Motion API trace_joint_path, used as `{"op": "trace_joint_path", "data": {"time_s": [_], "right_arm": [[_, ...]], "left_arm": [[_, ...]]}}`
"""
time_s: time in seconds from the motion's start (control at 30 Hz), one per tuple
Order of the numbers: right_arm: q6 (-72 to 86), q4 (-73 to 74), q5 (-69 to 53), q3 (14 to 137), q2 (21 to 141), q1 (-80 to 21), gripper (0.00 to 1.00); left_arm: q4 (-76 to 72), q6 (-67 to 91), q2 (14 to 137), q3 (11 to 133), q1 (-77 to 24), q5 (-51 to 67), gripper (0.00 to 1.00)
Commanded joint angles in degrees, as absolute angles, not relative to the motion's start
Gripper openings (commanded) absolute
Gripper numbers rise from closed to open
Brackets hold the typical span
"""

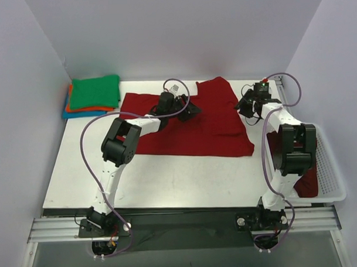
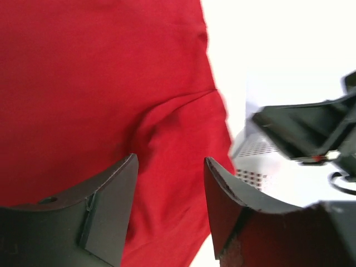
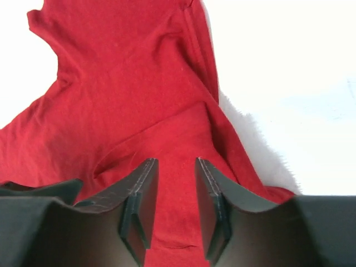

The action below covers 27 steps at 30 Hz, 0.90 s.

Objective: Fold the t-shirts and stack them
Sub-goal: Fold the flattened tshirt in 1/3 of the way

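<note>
One dark red t-shirt [image 1: 190, 124] is spread, creased, across the middle of the white table [image 1: 168, 181]. The left gripper [image 1: 187, 110] is over its upper middle and the right gripper [image 1: 245, 105] is at its right edge; in both wrist views the fingers are seen parted, red cloth below the gap, nothing clamped. A folded stack is noted in the far left corner, well apart from both arms: green t-shirt [image 1: 94, 91] on top, edges of an orange t-shirt [image 1: 89, 108] and a blue t-shirt [image 1: 72, 114] beneath. The white slotted basket [image 1: 332, 163] stands just beside the right arm, with more dark red cloth [image 1: 306, 184] in it, partly hidden by that arm.
</note>
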State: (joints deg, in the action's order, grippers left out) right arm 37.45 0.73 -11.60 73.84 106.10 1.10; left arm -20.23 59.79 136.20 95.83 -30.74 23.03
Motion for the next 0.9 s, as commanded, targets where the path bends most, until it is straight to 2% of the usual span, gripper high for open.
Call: {"op": "trace_joint_path", "data": {"time_s": [0.0,0.03,0.1,0.17,0.2,0.23,0.43,0.6,0.7,0.8,0.87], "right_arm": [[37.18,0.44,-12.92,75.06,104.16,1.76,0.35],[37.18,0.53,-12.92,74.80,102.85,1.84,0.36],[37.09,1.05,-12.05,73.14,100.91,0.97,0.38],[37.00,2.54,-11.25,71.55,97.92,0.35,0.37],[36.83,2.81,-10.21,69.54,96.95,-1.48,0.36],[36.74,3.77,-9.41,68.56,95.29,-3.58,0.36],[39.54,4.57,-4.94,56.46,88.17,-11.33,0.35],[41.14,4.30,-2.73,51.24,86.04,-11.51,0.35],[40.69,7.19,-1.76,50.72,86.66,-11.34,0.35],[41.13,8.26,-1.41,48.96,85.18,-11.42,0.36],[41.48,8.53,-0.18,47.65,84.20,-11.34,0.39]], "left_arm": [[-23.91,59.42,132.20,91.34,-30.06,23.91,0.61],[-23.82,59.24,131.32,90.10,-30.23,22.95,0.58],[-23.12,59.32,128.43,85.81,-30.67,21.63,0.42],[-22.76,59.68,126.57,82.81,-31.20,20.40,0.36],[-22.50,59.94,124.04,81.05,-31.29,19.43,0.28],[-22.67,60.29,122.53,76.95,-31.38,17.60,0.27],[-17.77,56.96,108.30,64.36,-30.41,9.43,0.28],[-8.63,56.16,95.13,54.42,-27.43,-0.60,0.27],[-5.99,55.72,91.68,48.88,-23.58,-4.13,0.28],[-7.54,56.16,89.22,42.91,-19.97,-2.82,0.32],[-7.74,55.99,86.85,39.48,-19.16,-4.21,0.40]]}}
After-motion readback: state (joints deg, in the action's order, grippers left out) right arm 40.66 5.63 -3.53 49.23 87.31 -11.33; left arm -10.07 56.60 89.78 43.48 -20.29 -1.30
